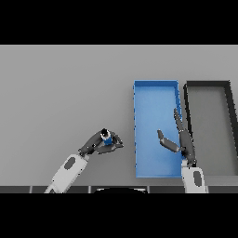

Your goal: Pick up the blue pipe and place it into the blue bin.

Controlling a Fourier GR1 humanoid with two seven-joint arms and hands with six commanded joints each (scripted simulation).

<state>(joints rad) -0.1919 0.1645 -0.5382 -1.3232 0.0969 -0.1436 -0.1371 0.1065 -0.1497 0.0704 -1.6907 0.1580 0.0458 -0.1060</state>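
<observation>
1. Nearest the viewer, the left hand [100, 143] reaches out from the lower left, its dark fingers and thumb curled round the blue pipe [107, 137]. It is a closed, wrapping grasp, probably chosen because a short round piece would roll out of a looser hold.
2. That pipe is a small stubby cylinder, bright blue with a dark end cap showing at its upper end. It sits inside the hand, over the grey table [65, 93], clearly left of the blue bin [137, 139] and not yet in it. Whether it is lifted or resting on the surface, I cannot tell.
3. Over the bin's right half, the right hand [182, 139] shows straight fingers and a spread thumb, holding nothing; it looks idle.
4. Smooth, hard-looking and rectangular, the blue bin has low upright walls and an open top, which suits dropping from above.
5. Just beside it on the right stands a dark bin [188, 107] of similar shape with a grey floor.
</observation>
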